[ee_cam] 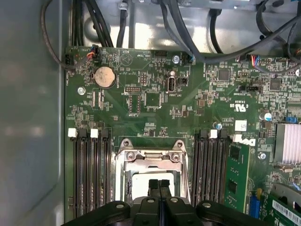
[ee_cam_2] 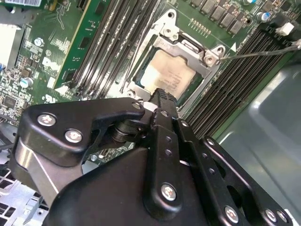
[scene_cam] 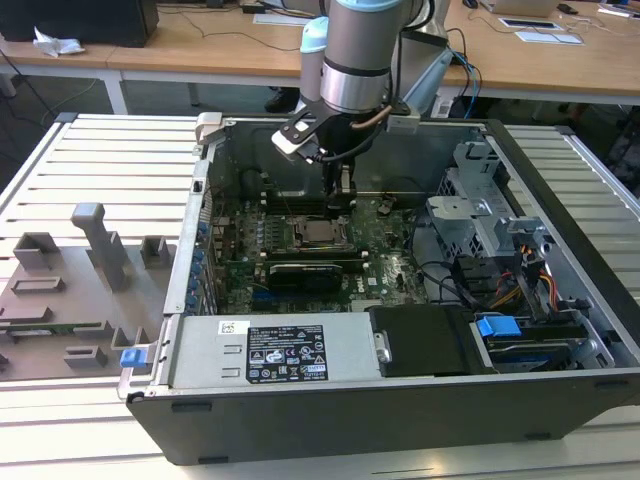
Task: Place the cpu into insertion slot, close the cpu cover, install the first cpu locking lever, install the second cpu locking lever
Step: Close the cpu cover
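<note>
The open computer case lies on its side with the green board as its floor, and the arm reaches down into it. In the exterior view the insertion slot sits near the middle of the board. The gripper hangs just at 12 to 1 o'clock of the slot, close over it. Its jaws are pressed together with nothing between them, so they work as one blunt tip. In the first wrist view the cpu cover looks to be lying down over the slot. The cpu is seated inside, its pale top showing through the cover's window. Whether the tip touches the metal or hangs just above it cannot be told. The step in hand reads as settling the cover flat. To do it well, the closed tip should bear on the silvery frame, not on the chip's bare top, and press straight down with little force. It should also keep clear of the black memory slots that flank the socket. A thin locking lever stands out sideways from one corner of the cover and appears unlatched, so any sideways drift of the tip could snag it.
</note>
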You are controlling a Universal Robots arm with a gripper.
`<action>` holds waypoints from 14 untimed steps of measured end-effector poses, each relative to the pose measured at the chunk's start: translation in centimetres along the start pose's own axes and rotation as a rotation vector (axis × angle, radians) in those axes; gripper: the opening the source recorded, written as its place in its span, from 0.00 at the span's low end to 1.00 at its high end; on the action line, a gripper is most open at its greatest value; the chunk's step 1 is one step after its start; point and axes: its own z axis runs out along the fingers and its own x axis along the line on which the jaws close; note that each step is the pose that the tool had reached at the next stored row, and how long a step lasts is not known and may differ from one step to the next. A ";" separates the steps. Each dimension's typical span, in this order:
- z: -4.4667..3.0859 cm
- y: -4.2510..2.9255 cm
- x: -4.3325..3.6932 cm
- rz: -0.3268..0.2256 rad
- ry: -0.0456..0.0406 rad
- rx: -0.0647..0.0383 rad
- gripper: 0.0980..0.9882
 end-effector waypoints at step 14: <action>0.11 -2.07 0.06 0.000 0.0000 0.000 0.01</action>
